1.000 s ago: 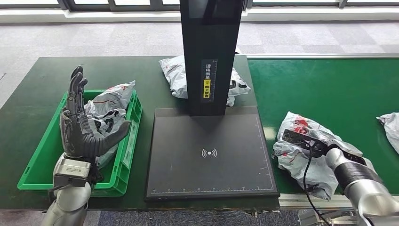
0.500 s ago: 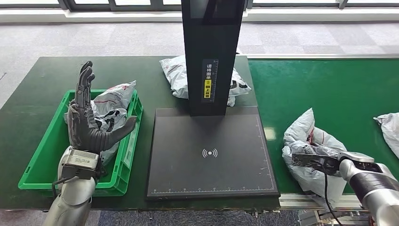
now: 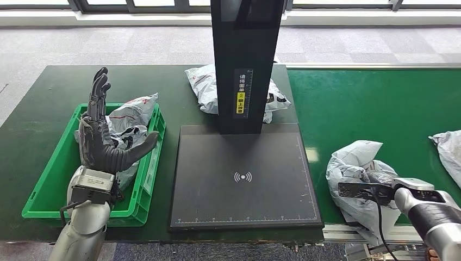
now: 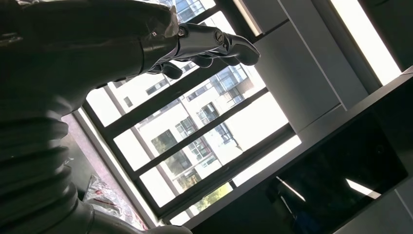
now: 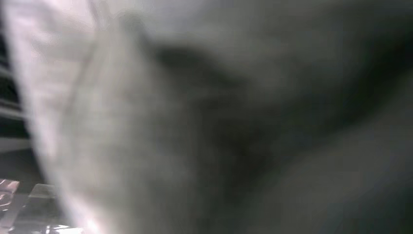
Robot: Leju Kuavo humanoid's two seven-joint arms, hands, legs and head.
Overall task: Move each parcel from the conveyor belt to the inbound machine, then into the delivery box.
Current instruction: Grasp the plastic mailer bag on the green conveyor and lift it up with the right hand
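— What did your right hand [image 3: 375, 182] have at that moment?

— In the lower right of the head view it was buried in a crumpled grey plastic parcel [image 3: 356, 166] on the green conveyor belt [image 3: 380, 103]. The soft film bunched up around the dark fingers, so you appeared to be gripping it, though the fingers were mostly hidden. Your right wrist view gave you just a grey blur of film pressed close to the lens, too soft to read.

— And the left hand [image 3: 100, 138]?

— It stood upright at the left of the frame, fingers spread and straight, holding nothing, in front of the green plastic delivery box [image 3: 49, 179]. Two wrinkled, glossy bagged parcels [image 3: 130, 117] lay inside that box.

— Where was the inbound machine [image 3: 243, 174]?

— At the centre: a flat matte black plate with a white signal mark, with a tall black post [image 3: 244, 60] rising from its far edge. Another bagged parcel [image 3: 202, 84] lay behind the post, and one more parcel edge [image 3: 448, 149] showed at the right border on the belt.

— Anything the left wrist view added?

— It gave you the dark fingertips [image 4: 229, 46] against bright window panes [image 4: 195, 131].
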